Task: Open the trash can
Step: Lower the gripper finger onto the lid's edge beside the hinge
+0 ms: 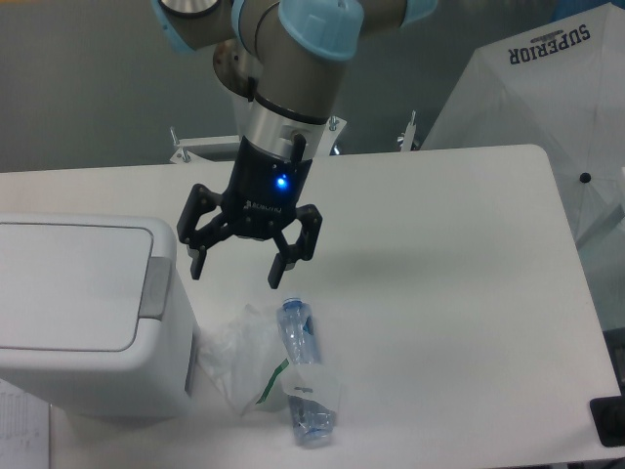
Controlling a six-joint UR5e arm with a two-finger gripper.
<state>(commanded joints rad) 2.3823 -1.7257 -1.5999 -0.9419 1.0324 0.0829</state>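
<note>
One white table point(439, 254), closed trash can point(78, 313) left, hand point(237, 270) spread above.

trash can point(83, 313) runs off the left edge, arm point(293, 39) chopped at the top, bottle point(303, 376) label's too blurry to read.

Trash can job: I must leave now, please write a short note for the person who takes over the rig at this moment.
Claw: open, holding nothing, hanging in the air above the table, just right of the trash can.
Trash can: at the left side of the table, lid flat and closed, grey push tab on its right edge, untouched.
Also there: a clear bottle lying partly under a thin plastic bag right of the can, below the claw.
Done: nothing visible yet.
Left: bring the claw to the tab, press it, confirm that the lid opens.
</note>
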